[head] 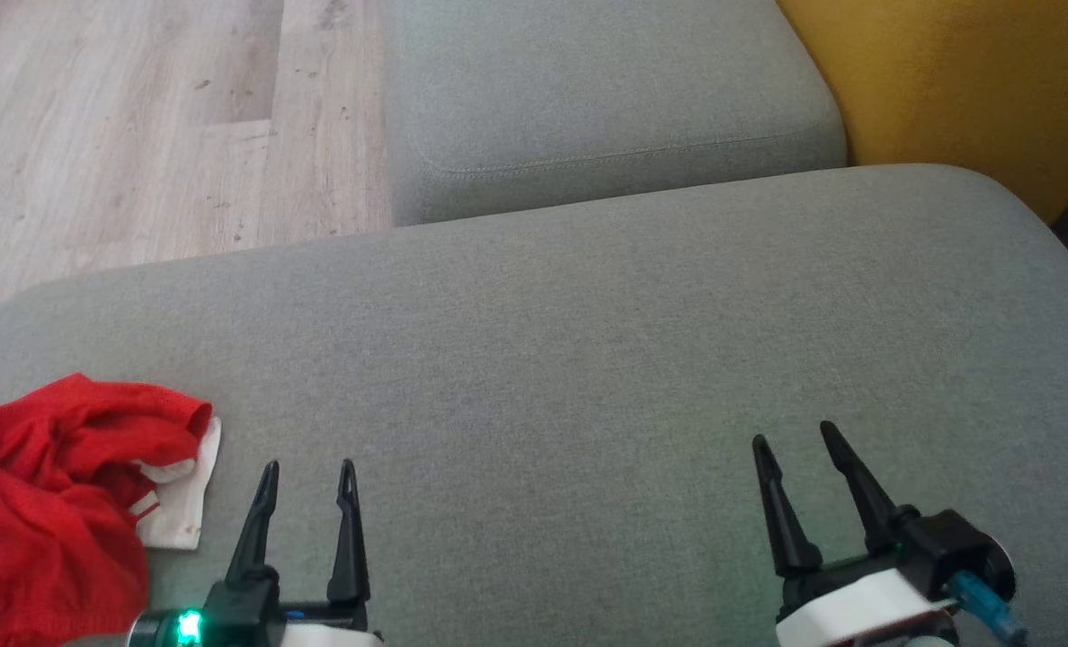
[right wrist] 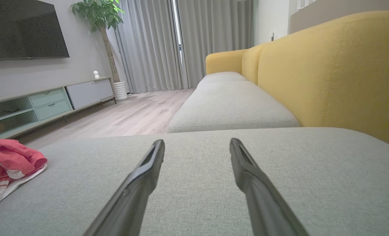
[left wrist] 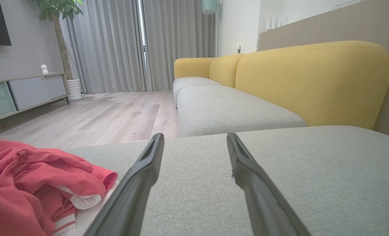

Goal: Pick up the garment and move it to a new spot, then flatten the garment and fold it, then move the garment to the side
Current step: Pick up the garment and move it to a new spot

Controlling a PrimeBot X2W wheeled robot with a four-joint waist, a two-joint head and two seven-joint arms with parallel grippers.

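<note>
A crumpled red garment [head: 48,503] with a white part showing at its right edge lies bunched at the near left of the grey cushion [head: 588,359]. My left gripper [head: 307,467] stands open just to the right of it, nothing between its fingers. In the left wrist view the garment [left wrist: 34,183] lies left of the open left gripper [left wrist: 195,135]. My right gripper [head: 793,433] is open over bare cushion at the near right. The right wrist view has the garment [right wrist: 8,164] far to the left of the open right gripper [right wrist: 197,140].
A second grey seat cushion [head: 606,99] lies beyond, with a yellow backrest [head: 965,81] at the right. Wooden floor [head: 138,135] runs past the cushion's left and far edge. A TV cabinet [right wrist: 44,105], a potted plant [right wrist: 99,19] and curtains [right wrist: 188,42] stand across the room.
</note>
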